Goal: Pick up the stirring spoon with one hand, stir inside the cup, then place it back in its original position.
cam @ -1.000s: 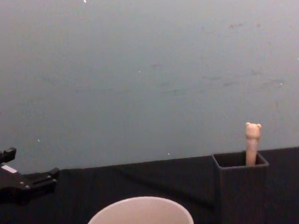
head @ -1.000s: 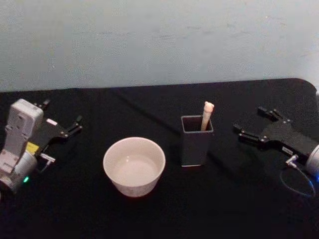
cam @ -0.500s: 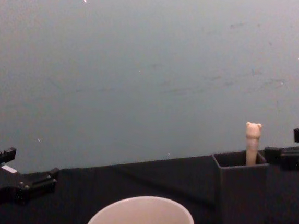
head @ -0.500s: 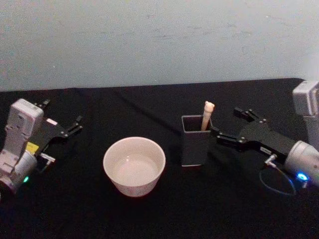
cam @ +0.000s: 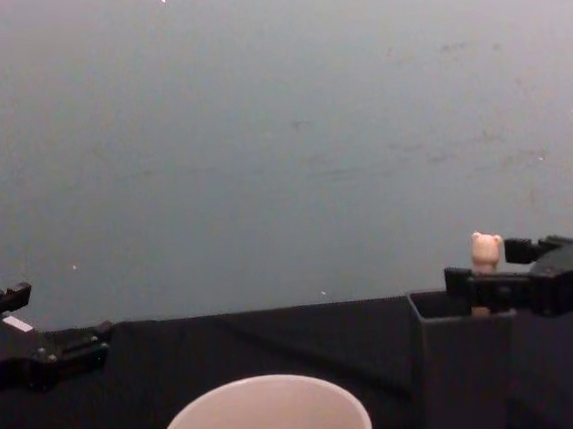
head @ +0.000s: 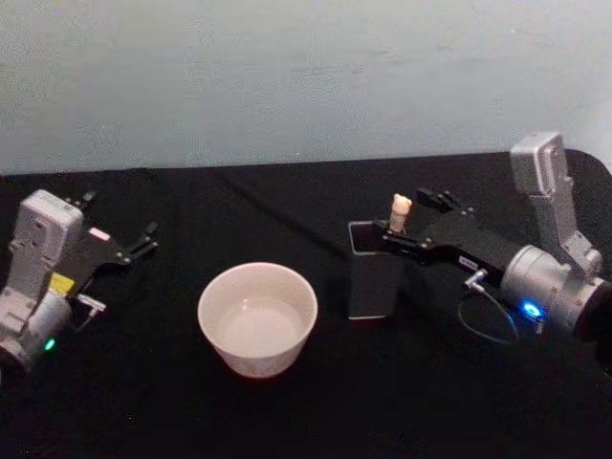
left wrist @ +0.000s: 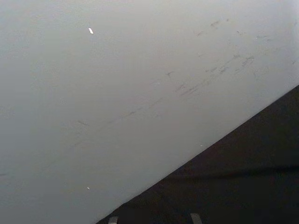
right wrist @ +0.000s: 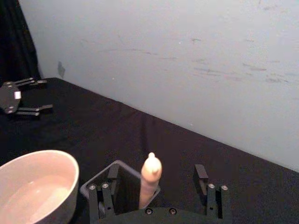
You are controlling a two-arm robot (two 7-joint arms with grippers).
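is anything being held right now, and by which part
Nothing yet: the right end effector straddles the stirring spoon's handle, open; the left end effector sits empty.

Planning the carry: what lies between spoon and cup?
The dark holder's wall, then bare black cloth, in the head view. The open right tool brackets the stirring spoon; left tool parked.

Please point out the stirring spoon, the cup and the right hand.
stirring spoon (right wrist: 151, 169): right wrist view, handle top.
cup (head: 254, 363): head view, near wall.
right hand (head: 403, 219): head view, midway between its fingertips.

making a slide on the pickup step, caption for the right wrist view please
Right gripper, fingers open, flanks the stirring spoon standing in the dark holder, cup alongside.
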